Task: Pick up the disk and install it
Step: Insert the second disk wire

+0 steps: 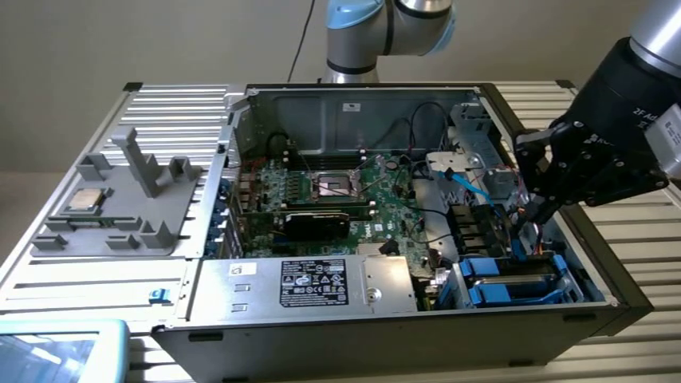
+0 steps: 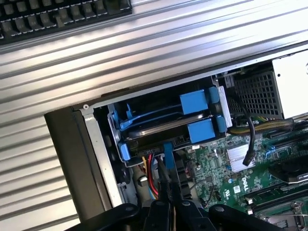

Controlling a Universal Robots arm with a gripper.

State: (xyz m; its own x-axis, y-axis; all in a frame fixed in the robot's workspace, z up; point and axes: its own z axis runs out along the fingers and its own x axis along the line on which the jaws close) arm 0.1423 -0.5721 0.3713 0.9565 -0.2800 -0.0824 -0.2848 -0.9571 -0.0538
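— The table (image 1: 96, 279) looks like ribbed metal, pale and faintly shiny. And the computer case (image 1: 362, 108)?

— Bare grey sheet metal, dull inside. The drive bay (image 2: 195, 102) carries glossy blue plastic; the gripper (image 1: 537, 209) is matt black, the motherboard (image 1: 368, 191) green and matt.

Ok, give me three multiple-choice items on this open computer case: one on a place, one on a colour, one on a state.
1. Where does the gripper hang?
A. over the grey fixture
B. over the case's drive-bay corner
C. outside the case, over the table

2. What colour are the drive carriers?
A. blue
B. red
C. yellow

3. How is the computer case?
A. closed
B. standing upright
C. on its side, open

Answers: 1 B, the exterior view has it above the bays at its right. 2 A, blue plastic in both views. 3 C, the motherboard lies exposed.
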